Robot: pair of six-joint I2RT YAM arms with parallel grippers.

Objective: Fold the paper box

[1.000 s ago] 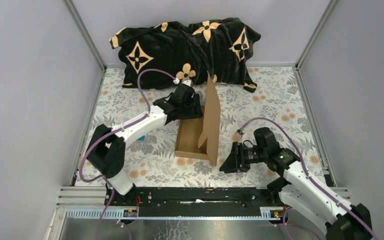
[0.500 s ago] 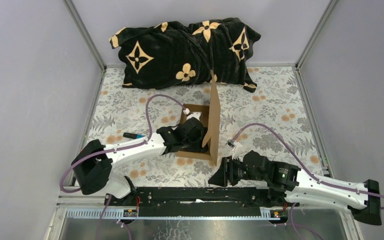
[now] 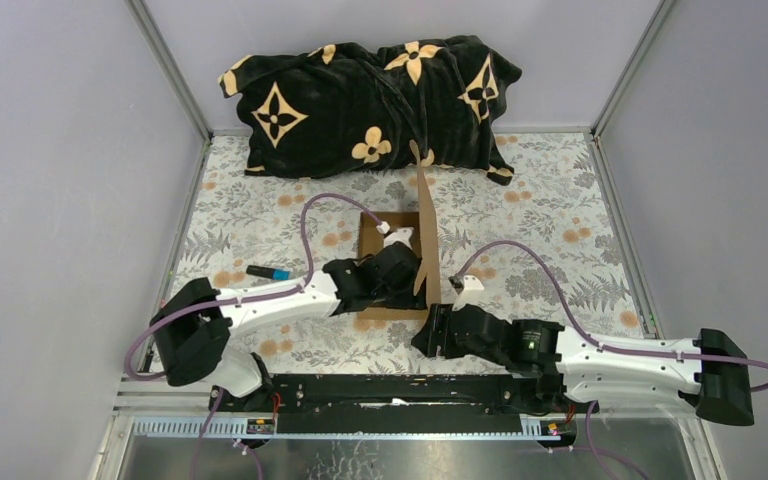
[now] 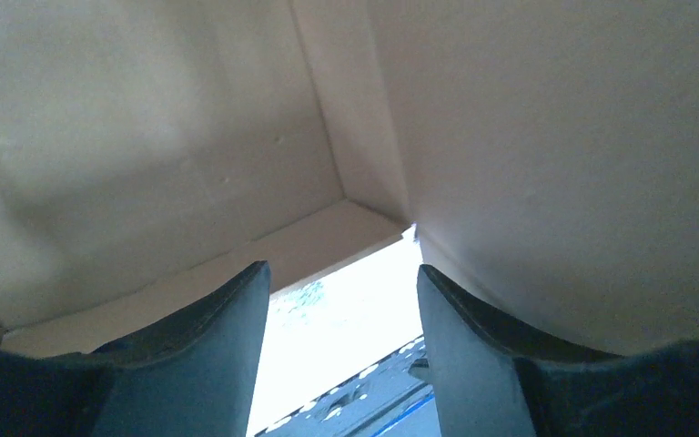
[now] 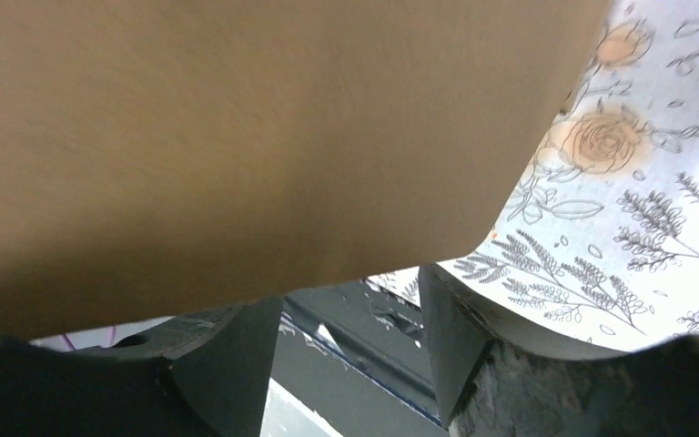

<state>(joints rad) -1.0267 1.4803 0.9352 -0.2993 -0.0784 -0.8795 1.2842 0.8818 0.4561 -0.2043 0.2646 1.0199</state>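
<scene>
The paper box point(image 3: 372, 240), plain brown corrugated cardboard, sits at the centre of the floral table cloth point(image 3: 540, 190). Its tray is open upward, and one tall flap point(image 3: 426, 235) stands upright along its 3 o'clock side.

**Top view.** This view alone gives the layout.
- The left gripper point(image 3: 400, 278) reaches in from 9 o'clock and is held above the tray's floor, against the base of the tall flap.
- The right gripper point(image 3: 428, 335) lies at the box's 5 o'clock corner, just outside the near wall.
- The spread of the fingers cannot be read from here.

**Left wrist view.** This view shows the box interior up close. Pale cardboard walls meet at a corner, with a bright slit at the lower edge. The left gripper point(image 4: 341, 273) is spread wide, with nothing between its fingers point(image 4: 209, 355), and the cardboard lies close ahead of them.

**Right wrist view.** A cardboard panel point(image 5: 237, 137) with a rounded corner fills the upper left, and the cloth point(image 5: 637, 182) shows at 3 o'clock. The right gripper point(image 5: 350, 291) is also spread wide and grips nothing. The panel's lower edge lies right at its fingertips point(image 5: 268, 314), but contact cannot be told.

**Surroundings.** A black cushion with gold flower motifs point(image 3: 360, 100) lies at 12 o'clock, close to the box. A dark marker with a blue end point(image 3: 268, 271) lies at 9 o'clock.
</scene>
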